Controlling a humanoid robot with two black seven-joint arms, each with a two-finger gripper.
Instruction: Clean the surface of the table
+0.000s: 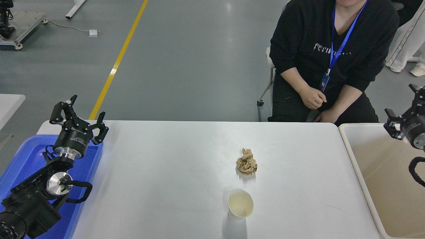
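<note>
The white table surface (166, 166) carries a crumpled ball of brown paper (246, 162) right of centre. A white paper cup (239, 205) stands upright just in front of it, nearer me. My left gripper (78, 115) is parked over the blue tray at the far left, fingers spread open and holding nothing. My right gripper (402, 101) hangs at the right edge of the picture above the beige bin, open and empty, well away from the paper and the cup.
A blue plastic tray (20, 159) lies under the left arm at the table's left end. A beige rectangular bin (375, 172) adjoins the table's right end. A person in black (332, 59) sits at the far side, hands off the table.
</note>
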